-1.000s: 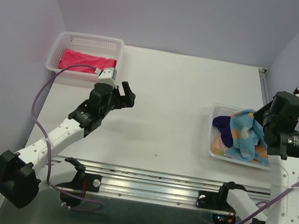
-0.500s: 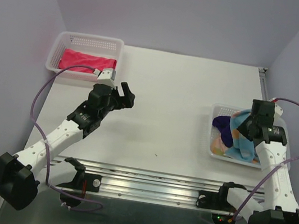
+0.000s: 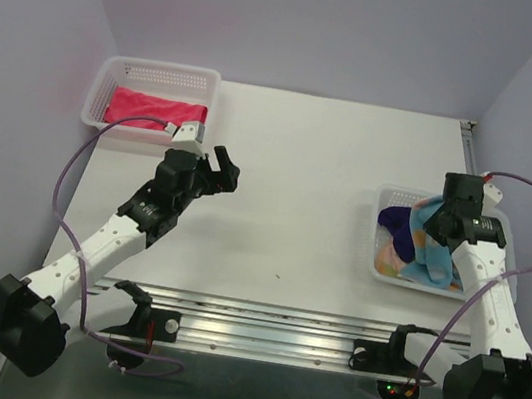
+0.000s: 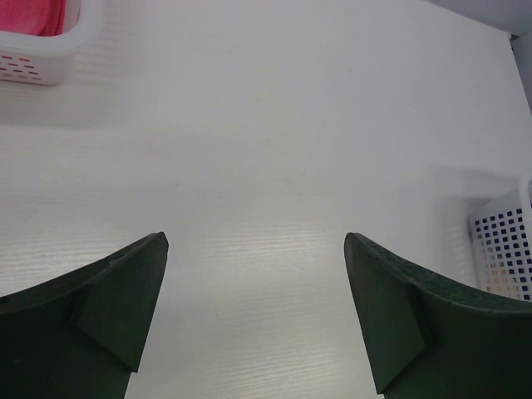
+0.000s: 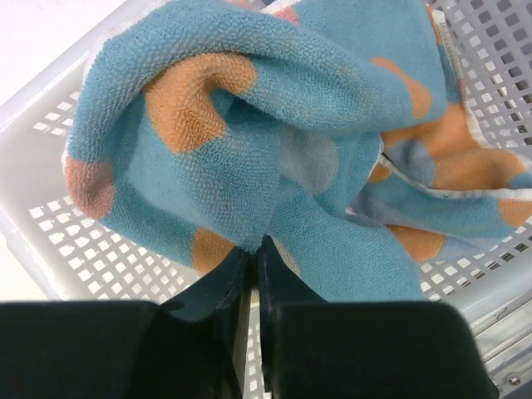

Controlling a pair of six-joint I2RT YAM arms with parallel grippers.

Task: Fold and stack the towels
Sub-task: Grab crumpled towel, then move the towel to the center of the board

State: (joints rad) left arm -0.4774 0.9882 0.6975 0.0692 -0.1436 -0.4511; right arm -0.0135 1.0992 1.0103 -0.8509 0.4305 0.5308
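Your right jaws are almost pressed together, pinching a fold of the blue dotted towel [image 5: 274,150] at its lower edge. The wrist view shows the cloth caught in the thin slit between them. That towel [image 3: 432,248] is bunched up in the right basket [image 3: 373,269], which sits at about 3 o'clock on the surface [image 3: 322,168]. Your right arm [image 3: 465,206] reaches over the basket's far side. A dark purple towel [image 3: 394,220] lies in the same basket at the blue one's 9 o'clock, touching it.

Your left jaws are spread wide and grip nothing. In the left wrist view only bare surface shows between them. The left arm [image 3: 171,190] hangs over the surface's left half, with its jaws pointing toward 1 o'clock.

The pink towel [image 3: 154,108] lies flat in the left basket [image 3: 160,69] at about 10 o'clock, apart from the left jaws.
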